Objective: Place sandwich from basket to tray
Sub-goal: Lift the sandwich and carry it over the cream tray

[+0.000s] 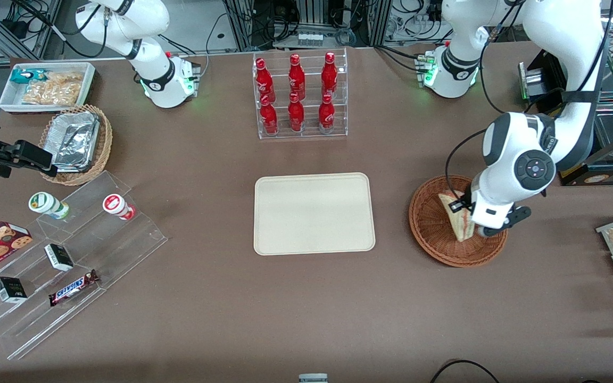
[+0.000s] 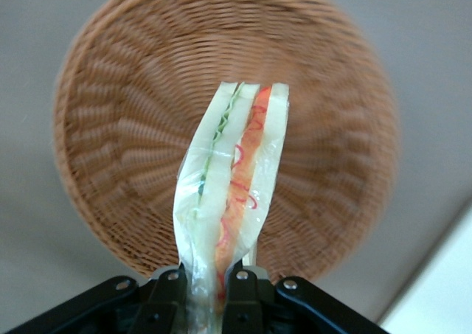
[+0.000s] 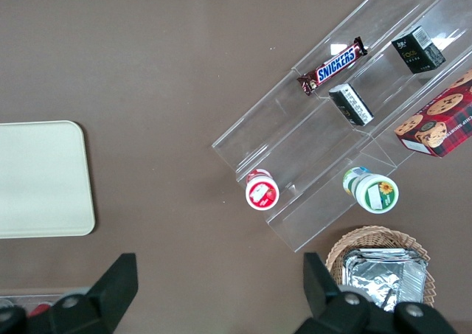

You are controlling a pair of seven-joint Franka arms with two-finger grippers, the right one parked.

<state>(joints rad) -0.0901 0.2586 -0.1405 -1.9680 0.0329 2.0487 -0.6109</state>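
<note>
Table (image 1: 306,319): brown cloth, holds everything in this setup.

Tray (image 1: 314,213): bare, flat, near the table's middle, nearer the front camera than the rack of red bottles (image 1: 300,96). It sits beside the basket, toward the parked arm's end, with a strip of bare cloth between the two.

Basket (image 1: 434,234): round, reddish-brown wicker, toward the working arm's end. The working arm's wrist hangs directly over it.

Gripper (image 2: 209,286): over the basket, fingers closed to a narrow gap and pinching the wrapped sandwich at one end. The wrist view shows both black fingers pressed against the clear wrap.

Sandwich (image 2: 232,194): a wedge held on edge, its long axis running straight out from the fingers across the basket, filling edge facing the wrist camera, green layer beside the orange-red one. In the front view the sandwich (image 1: 458,218) sits within the basket's outline; whether it is clear of the weave I cannot tell.

Judgement: grasp looks made. The coming move turns on one relation: the tray lies sideways from the gripper, toward the parked arm, so the carry is up over the basket rim, then across. The hold is at one end only; the free end may sag.
</note>
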